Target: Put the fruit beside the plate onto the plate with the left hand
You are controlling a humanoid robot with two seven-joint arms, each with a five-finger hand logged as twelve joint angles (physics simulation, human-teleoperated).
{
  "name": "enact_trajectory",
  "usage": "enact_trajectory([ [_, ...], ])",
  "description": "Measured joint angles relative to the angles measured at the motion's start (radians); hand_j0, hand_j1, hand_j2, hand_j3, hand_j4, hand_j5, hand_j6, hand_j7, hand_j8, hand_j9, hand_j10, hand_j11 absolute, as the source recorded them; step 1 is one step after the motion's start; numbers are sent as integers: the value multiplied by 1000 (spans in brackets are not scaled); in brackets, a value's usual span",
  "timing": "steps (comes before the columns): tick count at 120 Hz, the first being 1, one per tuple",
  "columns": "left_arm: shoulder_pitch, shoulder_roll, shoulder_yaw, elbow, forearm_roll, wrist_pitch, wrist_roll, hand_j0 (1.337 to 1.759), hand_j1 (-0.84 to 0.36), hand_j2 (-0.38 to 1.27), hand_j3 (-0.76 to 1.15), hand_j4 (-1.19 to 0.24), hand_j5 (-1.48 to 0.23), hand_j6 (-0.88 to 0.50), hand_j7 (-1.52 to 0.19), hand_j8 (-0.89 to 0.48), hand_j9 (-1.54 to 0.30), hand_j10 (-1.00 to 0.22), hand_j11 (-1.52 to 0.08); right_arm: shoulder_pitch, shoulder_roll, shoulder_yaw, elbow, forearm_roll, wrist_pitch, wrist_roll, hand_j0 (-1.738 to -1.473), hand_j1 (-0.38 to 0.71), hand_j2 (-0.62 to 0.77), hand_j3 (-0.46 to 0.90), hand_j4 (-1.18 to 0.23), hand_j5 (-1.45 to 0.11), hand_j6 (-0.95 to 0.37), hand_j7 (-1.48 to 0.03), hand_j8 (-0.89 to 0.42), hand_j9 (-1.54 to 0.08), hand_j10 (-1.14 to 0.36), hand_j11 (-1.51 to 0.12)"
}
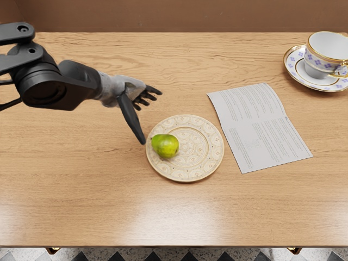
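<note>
A green pear [165,145] lies on the left part of the cream patterned plate [198,147], near its rim. My left hand [137,106] reaches in from the left edge and hovers just up and left of the plate. Its fingers are spread and hold nothing. The thumb [133,119] points down toward the table, its tip close to the pear's left side but apart from it. The right arm does not show.
A printed sheet of paper [259,126] lies right of the plate. At the far right corner a white and blue cup [326,53] stands on a matching saucer [298,66]. The wooden table's front edge [174,246] runs along the bottom.
</note>
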Motion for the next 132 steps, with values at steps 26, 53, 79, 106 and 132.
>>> enact_trajectory([
  [26,65,138,-69,-51,-169,-45,0,1658,343,2,0,-5,-8,-5,-8,-5,-8,-7,-8,2,0,0,1,-1,0,0,-1658,-317,-6,0,-26,-34,-26,-34,-26,-34,-26,-34],
  [53,171,313,-131,-70,-312,-136,0,1658,347,0,0,-2,-3,-2,-3,-2,-3,-2,-3,2,0,1,7,-1,0,0,-1658,-317,-6,0,-27,-35,-26,-35,-26,-35,-27,-35],
  [79,211,451,-154,-69,-447,-222,0,1658,348,-1,0,0,-1,0,-1,0,-1,-1,-1,3,0,2,10,0,0,0,-1658,-317,-6,0,-26,-34,-26,-34,-26,-34,-26,-34],
  [106,230,501,-157,-59,-554,-277,0,1658,348,-2,0,1,0,1,0,1,0,1,0,3,0,3,11,1,0,0,-1658,-317,-6,0,-26,-34,-26,-34,-26,-34,-26,-34],
  [132,255,548,-157,-19,-643,-377,0,1658,348,-2,0,3,0,3,0,3,0,2,0,4,0,3,11,1,0,0,-1658,-317,-6,0,-26,-35,-26,-35,-26,-35,-26,-35],
])
